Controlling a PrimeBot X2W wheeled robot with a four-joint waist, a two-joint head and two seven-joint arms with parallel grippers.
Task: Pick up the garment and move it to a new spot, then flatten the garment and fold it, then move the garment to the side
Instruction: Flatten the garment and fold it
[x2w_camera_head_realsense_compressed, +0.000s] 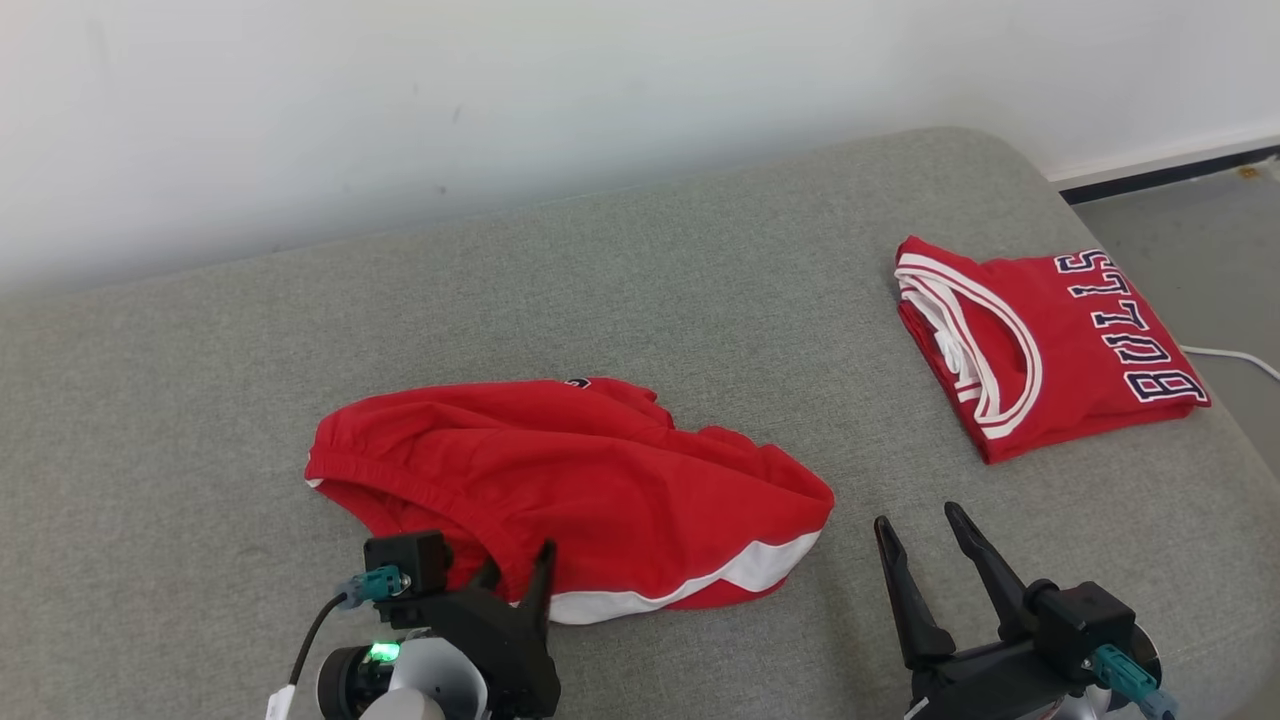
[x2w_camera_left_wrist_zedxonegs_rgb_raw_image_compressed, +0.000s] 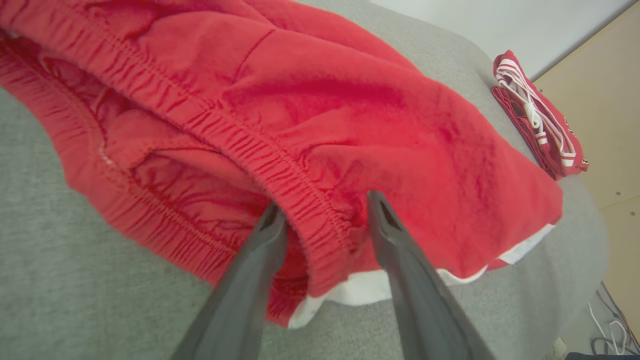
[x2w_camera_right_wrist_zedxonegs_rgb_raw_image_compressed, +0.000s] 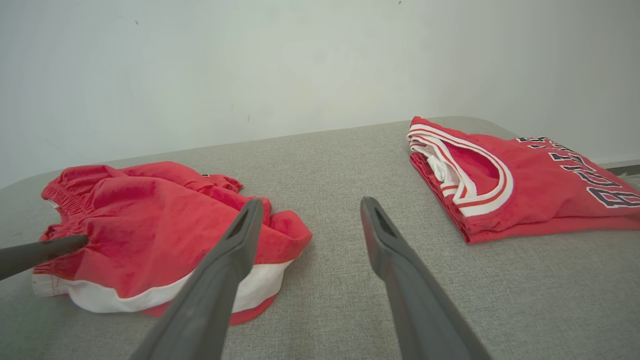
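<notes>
We see our left gripper with its jaws spread open, one dark finger on each side of the gathered elastic waistband of the red shorts. The band runs up between the two fingers, and the tips press into the cloth but have not closed on it. The shorts lie crumpled and part bunched on the grey fabric surface, near its front edge and left of middle. Their waist opening faces our left arm and a white stripe runs along the near hem. Our right gripper is open too and holds nothing. It hangs over bare grey fabric just right of the shorts, fingers pointing toward the far wall. Farther right, well apart from the shorts, a folded red jersey with white trim and dark lettering rests near the surface's right edge. Beyond that edge we see the floor and a thin white cable.
</notes>
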